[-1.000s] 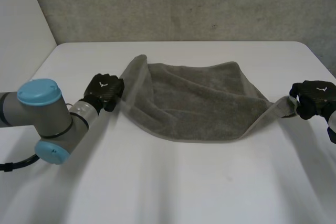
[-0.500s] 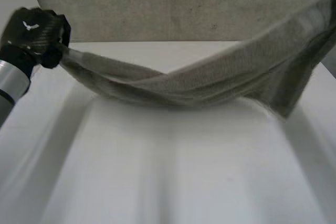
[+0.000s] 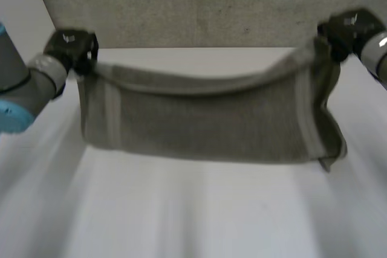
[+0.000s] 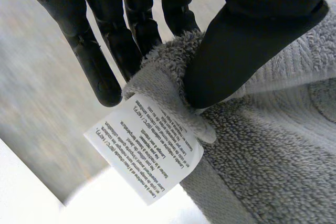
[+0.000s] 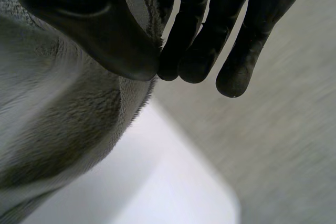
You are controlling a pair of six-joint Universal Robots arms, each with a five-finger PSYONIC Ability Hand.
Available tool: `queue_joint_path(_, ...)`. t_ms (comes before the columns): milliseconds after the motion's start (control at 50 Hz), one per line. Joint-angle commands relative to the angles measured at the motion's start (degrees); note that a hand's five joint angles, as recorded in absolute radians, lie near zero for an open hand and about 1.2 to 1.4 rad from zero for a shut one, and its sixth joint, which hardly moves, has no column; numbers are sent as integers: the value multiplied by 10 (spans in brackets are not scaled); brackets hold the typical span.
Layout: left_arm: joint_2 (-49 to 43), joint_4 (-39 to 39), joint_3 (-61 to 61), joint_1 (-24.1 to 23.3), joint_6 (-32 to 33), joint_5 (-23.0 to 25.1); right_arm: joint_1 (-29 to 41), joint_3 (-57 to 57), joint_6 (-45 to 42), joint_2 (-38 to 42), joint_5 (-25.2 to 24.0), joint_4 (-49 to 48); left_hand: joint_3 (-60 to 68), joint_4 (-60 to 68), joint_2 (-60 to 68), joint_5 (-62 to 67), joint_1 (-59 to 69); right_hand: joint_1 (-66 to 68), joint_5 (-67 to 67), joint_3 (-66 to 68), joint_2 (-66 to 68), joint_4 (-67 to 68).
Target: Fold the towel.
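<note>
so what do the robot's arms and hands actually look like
The left hand and right hand are matte black, with segmented, round-tipped fingers and a small pale mark on the back. The left arm is grey with a light-blue cap; the right arm is grey.

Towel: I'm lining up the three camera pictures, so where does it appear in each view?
Head view: the towel is stretched between the left hand and the right hand, over the white table.
Left wrist view: its corner with the label is pinched by the left hand.
Right wrist view: another corner is pinched by the right hand.
Shared landmark: the white table.
</note>
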Motion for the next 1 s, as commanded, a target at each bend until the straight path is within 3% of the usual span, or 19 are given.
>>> queue_joint_path(20,12,121,103,-15,-48,-28,18,31,139,-51,46,-300,104,102,103,123,136,39,26,28,31,31)
queue_joint_path(60,70,210,76,-5,-109,-51,15,89,194,-130,56,-388,104,102,103,123,136,39,26,28,31,31)
queue_joint_path(180,119,246,7,12,-170,-62,3,112,222,-156,38,-346,104,102,103,123,136,39,26,28,31,31)
queue_joint_path(340,117,235,-118,22,-172,-33,-10,141,207,-122,-106,-163,104,102,103,123,136,39,26,28,31,31)
queue_joint_path(440,105,241,-237,29,-167,-10,-17,191,172,-94,-143,-149,104,102,103,123,136,39,26,28,31,31)
queue_joint_path(620,65,242,-342,36,-94,13,-31,298,28,-5,-151,-146,104,102,103,123,136,39,26,28,31,31)
queue_joint_path(760,63,242,-369,45,-55,17,-44,348,-3,13,-153,-164,104,102,103,123,136,39,26,28,31,31)
queue_joint_path(840,66,243,-369,44,-53,17,-48,389,2,-19,-152,-211,104,102,103,123,136,-127,-140,-137,-135,-135)
queue_joint_path(1000,70,244,-368,45,-54,16,-49,471,0,-79,-151,-296,104,102,103,123,136,-289,-302,-299,-296,-296)
